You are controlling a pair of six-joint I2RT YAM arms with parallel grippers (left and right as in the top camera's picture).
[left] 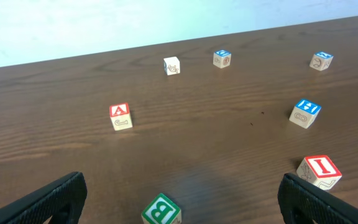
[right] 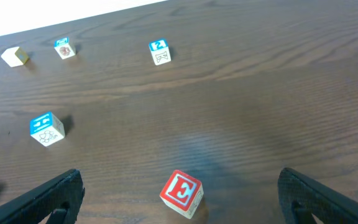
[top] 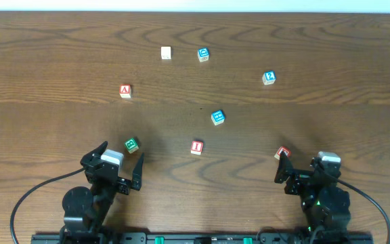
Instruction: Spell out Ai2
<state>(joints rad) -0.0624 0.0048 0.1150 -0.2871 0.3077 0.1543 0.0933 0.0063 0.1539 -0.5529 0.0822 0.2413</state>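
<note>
Overhead and wrist views of the table (top: 46, 68) at the outset of the spelling task. None of the three target cubes has been brought together; they lie well apart on the wood.

The red-bordered "A" cube (top: 125, 91) sits left of centre. The red-bordered "I" cube (top: 196, 147) sits near the middle of the near half. The blue-bordered "2" cube (top: 269, 78) lies toward the far right.

The left gripper (top: 122, 152) moves above the near left part of the table with its jaws spread wide and nothing between the pads. A green "B" cube (top: 132, 145) lies just ahead of it, untouched. The right gripper (top: 298, 161) moves above the near right part of the table, its jaws likewise fully parted and empty. A red-bordered "E" cube (top: 282, 154) lies close beside its inner finger, not gripped.

The distractors also include two blue-bordered cubes (top: 217, 117) (top: 203, 54) and a plain pale cube (top: 166, 53) at the far side.

By this evidence no part of the word is yet laid out. All three placements remain: "A", then "I", then "2", set side by side in reading order.
</note>
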